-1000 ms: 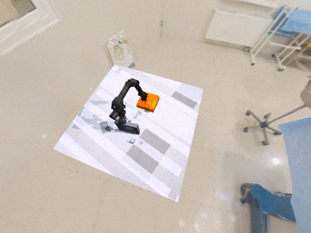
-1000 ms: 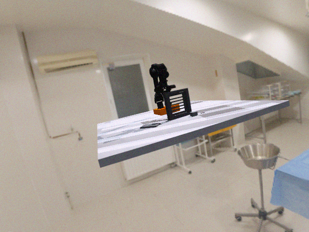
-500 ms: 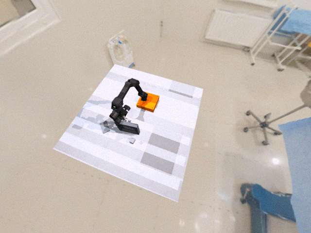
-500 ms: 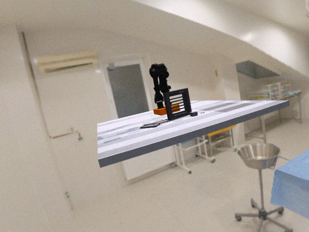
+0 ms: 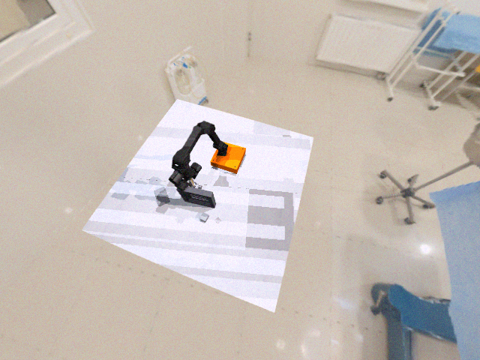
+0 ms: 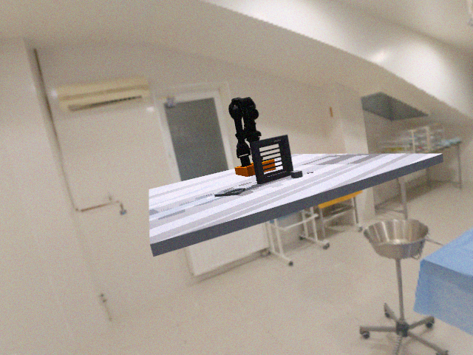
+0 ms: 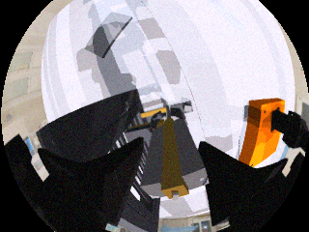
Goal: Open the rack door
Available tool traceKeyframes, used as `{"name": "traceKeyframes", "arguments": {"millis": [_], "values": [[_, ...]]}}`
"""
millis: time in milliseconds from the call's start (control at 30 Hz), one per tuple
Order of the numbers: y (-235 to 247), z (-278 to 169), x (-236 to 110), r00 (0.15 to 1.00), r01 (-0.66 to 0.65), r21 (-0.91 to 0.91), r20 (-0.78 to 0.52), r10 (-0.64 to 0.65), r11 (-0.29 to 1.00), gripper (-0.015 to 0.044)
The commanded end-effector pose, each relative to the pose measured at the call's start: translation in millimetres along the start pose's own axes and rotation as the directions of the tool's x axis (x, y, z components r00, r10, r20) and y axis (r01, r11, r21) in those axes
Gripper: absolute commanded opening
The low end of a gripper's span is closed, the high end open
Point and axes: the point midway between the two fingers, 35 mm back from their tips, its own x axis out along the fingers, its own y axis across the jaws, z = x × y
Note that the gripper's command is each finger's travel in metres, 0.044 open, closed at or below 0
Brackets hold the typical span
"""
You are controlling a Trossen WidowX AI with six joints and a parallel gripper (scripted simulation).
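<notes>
The dark slatted rack (image 5: 199, 198) (image 6: 260, 172) stands upright on the table (image 5: 263, 286) (image 6: 198, 229). In the wrist view its black top (image 7: 87, 121) slants across the left, with slats below. The grey upright handle with a yellow-brown strip (image 7: 171, 155) stands in the middle of the wrist view. My gripper (image 7: 172, 145) is open, its black fingers on either side of the handle with visible gaps. In the top and exterior views the fingers are hidden or too small to make out. The door's angle to the frame cannot be told clearly.
The orange block (image 5: 232, 157) (image 6: 244, 170) (image 7: 263, 140) sits under the arm's base, behind the rack. A thin dark plate (image 5: 162, 196) (image 6: 230, 191) (image 7: 108, 36) lies to one side of the rack. A small dark block (image 5: 203, 217) (image 6: 296, 174) lies near its foot.
</notes>
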Motion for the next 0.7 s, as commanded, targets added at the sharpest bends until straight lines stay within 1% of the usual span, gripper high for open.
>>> {"name": "traceKeyframes", "arguments": {"millis": [0, 67, 167, 333, 500, 667], "values": [[0.0, -0.3, 0.4, 1.0, 0.001, -0.002, -0.002, -0.001, 1.0, 0.0288], [-0.1, -0.4, 0.3, 1.0, 0.001, -0.068, -0.002, -0.001, 0.998, 0.0288], [-0.1, -0.5, 0.2, 1.0, 0.0, -0.215, -0.002, -0.001, 0.977, 0.0288], [-0.2, -0.7, 0.1, 1.0, -0.001, -0.448, -0.002, 0.0, 0.894, 0.0288], [-0.2, -0.6, 0.1, 1.0, -0.001, -0.654, -0.002, 0.0, 0.757, 0.0288], [-0.2, -0.6, 0.1, 1.0, -0.002, -0.819, -0.002, 0.0, 0.573, 0.0288]]}}
